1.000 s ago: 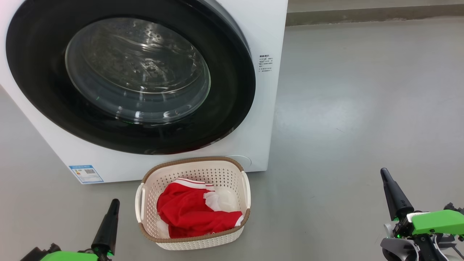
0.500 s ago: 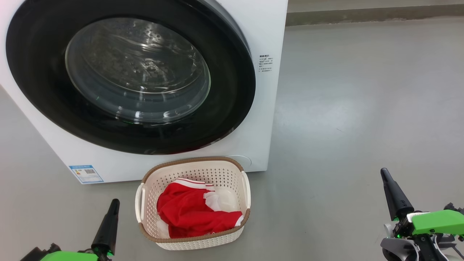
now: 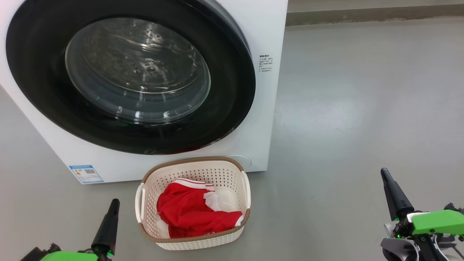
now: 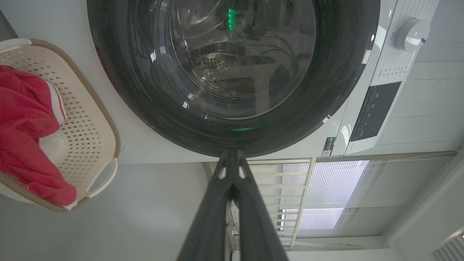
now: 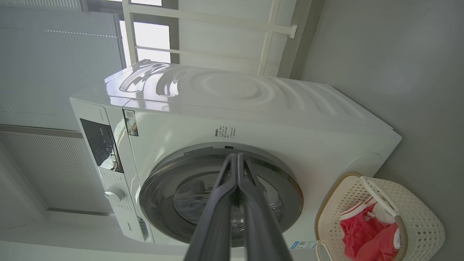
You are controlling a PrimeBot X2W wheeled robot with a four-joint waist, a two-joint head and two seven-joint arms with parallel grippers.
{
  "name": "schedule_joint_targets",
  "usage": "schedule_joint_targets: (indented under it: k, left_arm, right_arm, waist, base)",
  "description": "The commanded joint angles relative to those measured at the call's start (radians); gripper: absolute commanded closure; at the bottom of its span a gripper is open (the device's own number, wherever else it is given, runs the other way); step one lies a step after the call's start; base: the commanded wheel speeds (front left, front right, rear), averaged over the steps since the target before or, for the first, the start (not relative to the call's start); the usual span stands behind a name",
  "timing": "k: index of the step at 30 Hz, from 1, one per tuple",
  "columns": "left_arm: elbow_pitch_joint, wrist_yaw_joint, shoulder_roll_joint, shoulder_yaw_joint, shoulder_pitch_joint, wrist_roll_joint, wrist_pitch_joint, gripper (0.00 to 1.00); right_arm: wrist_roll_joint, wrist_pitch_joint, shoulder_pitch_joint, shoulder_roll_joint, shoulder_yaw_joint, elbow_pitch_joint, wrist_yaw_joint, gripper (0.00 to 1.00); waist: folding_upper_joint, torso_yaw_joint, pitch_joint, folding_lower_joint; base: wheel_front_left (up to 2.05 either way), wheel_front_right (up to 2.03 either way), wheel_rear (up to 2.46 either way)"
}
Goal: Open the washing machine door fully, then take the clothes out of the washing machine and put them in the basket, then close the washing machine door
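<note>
**A:** Left fingers?
**B:** Tips pressed together, nothing between them. They sit low at the lower left of the head view, over the floor, and point toward the washing machine.
**A:** Right fingers?
**B:** Same: pinched together and empty. They are at the lower right, well apart from the basket.
**A:** Where's the basket?
**B:** On the floor, just in front of the machine and below the door, between the two arms and nearer the left one.
**A:** Clothes?
**B:** A red bundle with white trim, lying inside the basket.
**A:** Washing machine door?
**B:** It sits flat against the machine's front, looks closed. The steel drum shows through the glass.
**A:** Anything else?
**B:** A blue sticker at the front's lower corner.
</note>
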Motion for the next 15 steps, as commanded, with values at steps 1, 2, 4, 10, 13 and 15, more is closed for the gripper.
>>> schedule_joint_targets:
  k: [1,2,4,10,13,15]
  left_arm:
    - [-0.02,-0.007,0.009,0.036,-0.04,-0.01,0.008,1.0]
    - [-0.02,-0.007,0.009,0.036,-0.04,-0.01,0.008,1.0]
    - [-0.02,-0.007,0.009,0.036,-0.04,-0.01,0.008,1.0]
    - [-0.02,-0.007,0.009,0.035,-0.04,-0.01,0.008,1.0]
    - [-0.02,-0.007,0.009,0.035,-0.04,-0.01,0.007,1.0]
    - [-0.02,-0.007,0.009,0.035,-0.04,-0.01,0.007,1.0]
  right_arm:
    - [0.003,0.007,-0.042,-0.015,0.018,-0.026,-0.001,1.0]
    - [0.003,0.007,-0.042,-0.015,0.018,-0.026,-0.001,1.0]
    - [0.003,0.007,-0.042,-0.015,0.018,-0.026,-0.001,1.0]
    - [0.003,0.007,-0.042,-0.015,0.018,-0.026,-0.001,1.0]
    - [0.003,0.007,-0.042,-0.015,0.018,-0.026,-0.001,1.0]
    - [0.003,0.007,-0.042,-0.015,0.017,-0.026,-0.001,1.0]
  waist:
    - [0.0,0.0,0.0,0.0]
    - [0.0,0.0,0.0,0.0]
    - [0.0,0.0,0.0,0.0]
    - [0.0,0.0,0.0,0.0]
    - [0.0,0.0,0.0,0.0]
    - [0.0,0.0,0.0,0.0]
  base:
    - [0.0,0.0,0.0]
    - [0.0,0.0,0.0]
    - [0.0,0.0,0.0]
    - [0.0,0.0,0.0]
    - [0.0,0.0,0.0]
    - [0.0,0.0,0.0]
